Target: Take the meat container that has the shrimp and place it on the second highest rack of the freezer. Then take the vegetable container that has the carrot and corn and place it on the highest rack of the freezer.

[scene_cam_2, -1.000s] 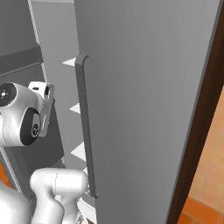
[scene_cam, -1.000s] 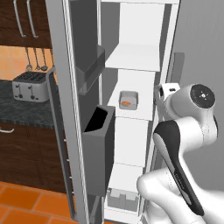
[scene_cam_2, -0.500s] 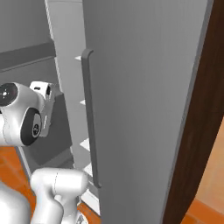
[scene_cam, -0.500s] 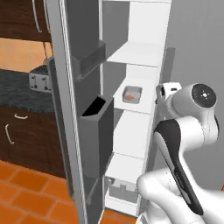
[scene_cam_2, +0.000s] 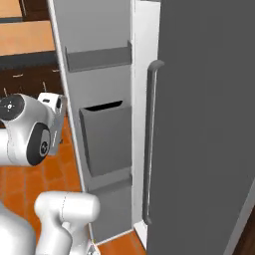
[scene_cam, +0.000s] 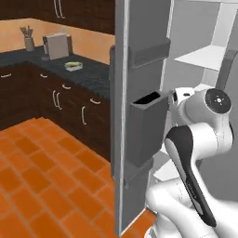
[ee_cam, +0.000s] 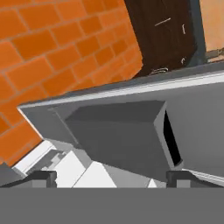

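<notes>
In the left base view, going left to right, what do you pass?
Utensil holder → boxy appliance → small container on the counter → open freezer door's edge → dark door bin → robot arm's round joint.

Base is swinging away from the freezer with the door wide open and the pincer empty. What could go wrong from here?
1. The open freezer door stands right beside the arm; its dark bins jut toward the wrist, so a turn could clip them.
2. The open pincer points at a door bin close ahead; moving forward might ram it.
3. The tray on the counter is far off, across the tiled floor; a long drive with the door left open.
</notes>
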